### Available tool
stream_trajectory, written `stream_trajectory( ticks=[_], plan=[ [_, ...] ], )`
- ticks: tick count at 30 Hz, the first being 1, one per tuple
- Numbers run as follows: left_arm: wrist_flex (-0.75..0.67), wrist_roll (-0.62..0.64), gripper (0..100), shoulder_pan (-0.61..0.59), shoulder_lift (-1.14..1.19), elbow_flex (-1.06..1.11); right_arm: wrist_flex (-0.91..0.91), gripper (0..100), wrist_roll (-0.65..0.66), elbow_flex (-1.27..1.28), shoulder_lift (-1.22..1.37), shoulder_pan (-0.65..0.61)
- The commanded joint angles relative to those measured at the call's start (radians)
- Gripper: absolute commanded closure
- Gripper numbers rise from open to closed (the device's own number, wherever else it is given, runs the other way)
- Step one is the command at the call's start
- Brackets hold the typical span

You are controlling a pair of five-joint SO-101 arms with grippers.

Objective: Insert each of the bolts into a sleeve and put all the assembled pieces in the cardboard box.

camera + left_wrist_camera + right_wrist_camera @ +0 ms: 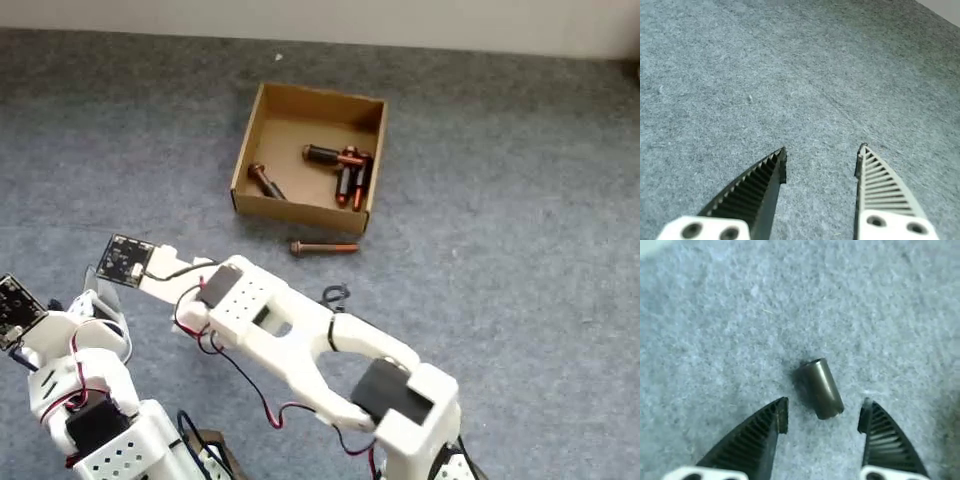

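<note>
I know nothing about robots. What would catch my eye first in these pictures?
A cardboard box sits on the grey carpet in the high view, holding several assembled bolt-and-sleeve pieces, with one lone bolt lying just outside its near wall. In the right wrist view, a dark sleeve lies on the carpet between the right gripper's open fingers.

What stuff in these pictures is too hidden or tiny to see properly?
- High view: the assembled pieces piled at the cardboard box's right side overlap and look tiny, so their count is unclear.
- High view: the arms mostly cover the left gripper, the right gripper and the sleeve.
- Right wrist view: the sleeve's inside is too dark to see.
</note>
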Motion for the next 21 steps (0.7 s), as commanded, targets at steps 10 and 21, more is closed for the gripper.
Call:
stream_trajectory(
  ticks=[10,21],
  plan=[
    [-0.028,-0.026,76,-0.005,-0.007,-0.019,0.016,87.2,0.011,-0.134,0.134,0.007],
    [-0.028,-0.026,76,-0.005,-0.007,-0.018,0.021,98.8,0.011,-0.127,0.133,0.024]
  ],
)
